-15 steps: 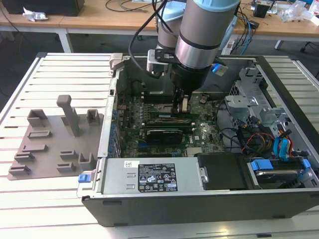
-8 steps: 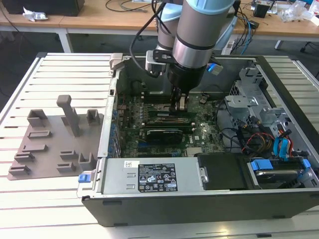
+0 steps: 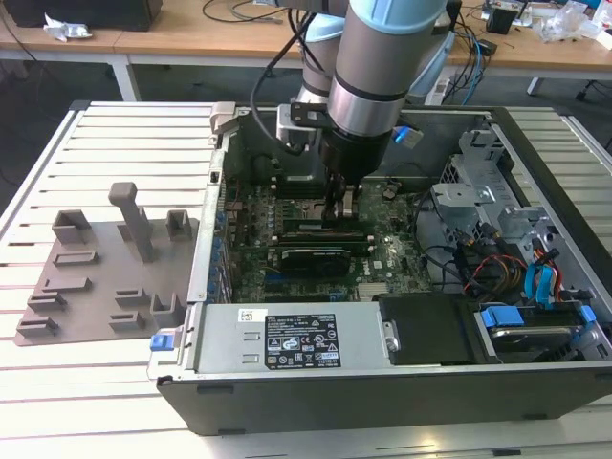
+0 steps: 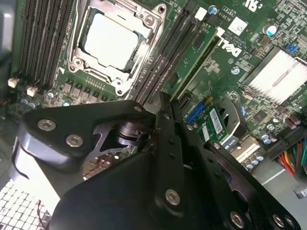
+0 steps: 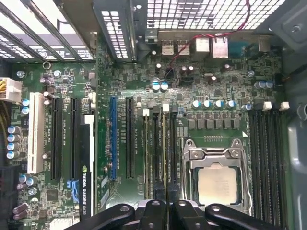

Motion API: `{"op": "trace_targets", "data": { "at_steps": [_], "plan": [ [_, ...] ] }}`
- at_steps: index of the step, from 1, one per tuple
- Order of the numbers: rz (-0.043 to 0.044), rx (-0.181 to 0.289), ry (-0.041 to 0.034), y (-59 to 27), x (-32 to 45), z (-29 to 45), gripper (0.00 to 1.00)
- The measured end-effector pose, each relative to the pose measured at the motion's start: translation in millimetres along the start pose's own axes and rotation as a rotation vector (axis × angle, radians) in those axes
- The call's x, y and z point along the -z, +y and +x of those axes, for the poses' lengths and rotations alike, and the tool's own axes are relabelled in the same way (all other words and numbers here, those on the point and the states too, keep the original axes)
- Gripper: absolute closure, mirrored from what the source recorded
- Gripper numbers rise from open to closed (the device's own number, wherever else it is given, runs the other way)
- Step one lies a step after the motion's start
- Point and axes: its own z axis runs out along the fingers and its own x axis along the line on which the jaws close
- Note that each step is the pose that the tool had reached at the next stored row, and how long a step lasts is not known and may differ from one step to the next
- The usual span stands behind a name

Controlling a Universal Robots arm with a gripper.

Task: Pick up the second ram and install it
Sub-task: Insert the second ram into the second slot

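In the exterior view the gripper [image 3: 341, 212] reaches down into the open computer case [image 3: 402, 382], its fingers drawn narrow on the second ram [image 3: 330, 226], which stands on edge at the memory slots [image 5: 157, 148] just beside the CPU socket [image 5: 218, 179]. The grey fixture plate [image 3: 96, 277] lies outside the case, on the exterior view's left

Open computer case [image 3: 382, 382] on slatted table [image 3: 115, 134]; fixture plate [image 3: 105, 277] beside it toward the exterior view's left. Inside, motherboard [image 3: 306, 263] flat on case floor, drive bays [image 3: 535, 287] toward the exterior view's right. Gripper [image 3: 339, 212] down among memory slots [image 5: 158, 148], just beside CPU socket [image 5: 218, 179].
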Motion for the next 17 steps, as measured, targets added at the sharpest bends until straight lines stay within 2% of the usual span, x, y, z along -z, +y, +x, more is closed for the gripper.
{"op": "trace_targets", "data": {
  "at_steps": [2,7,17],
  "plan": [
    [0.0008,-0.022,-0.0019,-0.1,-3.8,-0.2,0.87],
    [0.0003,-0.005,-0.0005,0.8,-10.3,-0.9,0.87],
    [0.0002,-0.002,-0.0001,1.6,-19.5,-2.2,0.87]
  ]
}}
